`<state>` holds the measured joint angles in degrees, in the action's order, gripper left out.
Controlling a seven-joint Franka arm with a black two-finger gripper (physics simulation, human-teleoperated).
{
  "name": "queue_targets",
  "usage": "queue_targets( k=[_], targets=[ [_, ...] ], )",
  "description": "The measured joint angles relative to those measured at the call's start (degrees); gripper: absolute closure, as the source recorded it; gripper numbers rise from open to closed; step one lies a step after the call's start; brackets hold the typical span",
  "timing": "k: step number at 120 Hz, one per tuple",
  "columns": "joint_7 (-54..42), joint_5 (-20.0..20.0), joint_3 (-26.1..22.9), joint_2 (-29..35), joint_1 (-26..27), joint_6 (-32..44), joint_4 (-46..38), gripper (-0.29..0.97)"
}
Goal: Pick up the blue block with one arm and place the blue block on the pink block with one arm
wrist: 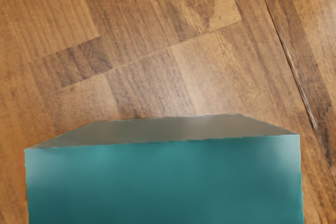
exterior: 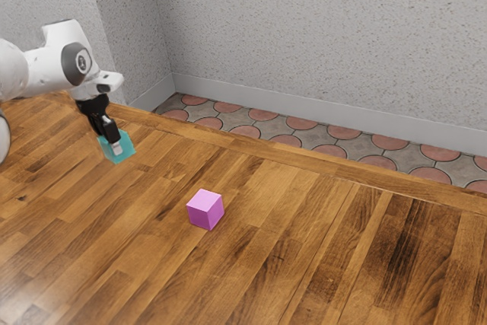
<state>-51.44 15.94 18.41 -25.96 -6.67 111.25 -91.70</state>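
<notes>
Arm (exterior: 46,66), white with grey joints, comes in from the exterior view's left and bends down over the wooden bench (exterior: 319,264). At its end the black hand (exterior: 114,144) points downward, and its fingers are clamped on the blue block (exterior: 122,151), which sits between them right at the fingertips. The block is more teal than blue. It is a cube, so no side runs longer than another and it has no long axis to speak of. It hangs askew in the grasp, its faces tilted off the lines of the bench planks and one corner lowest. Whether that corner touches the bench or hangs just above it cannot be told.

In the wrist view the blue block (wrist: 163,187) lies directly under the hand, showing a broad teal face and a narrower, grey-shaded face above it, with bench (wrist: 157,51) planks beyond.

The pink block (exterior: 205,209) stands flat on the bench, well apart from the hand, off toward the exterior view's right and nearer the camera. It is also a cube, turned so one upright edge faces the camera. Beyond the bench's far edge, away from the hand, lie a tiled floor (exterior: 342,138) and a grey wall (exterior: 319,28).
</notes>
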Motion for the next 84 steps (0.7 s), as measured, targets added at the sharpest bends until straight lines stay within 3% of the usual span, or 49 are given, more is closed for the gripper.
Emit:
queue_targets(
  k=[26, 51, 63, 84],
  targets=[
    [12.9, 2.6, -0.4, 0.8, 13.1, -0.4, -0.7, 0.29],
    [28.6, 3.7, -0.6, 1.4, 19.0, -0.2, -2.5, 0.29],
    [34.8, 0.3, -0.6, 6.1, 21.6, 1.4, -9.4, 0.29],
    [40.2, -5.8, -0.6, 7.3, 24.4, 5.1, -12.3, 0.29]
  ],
)
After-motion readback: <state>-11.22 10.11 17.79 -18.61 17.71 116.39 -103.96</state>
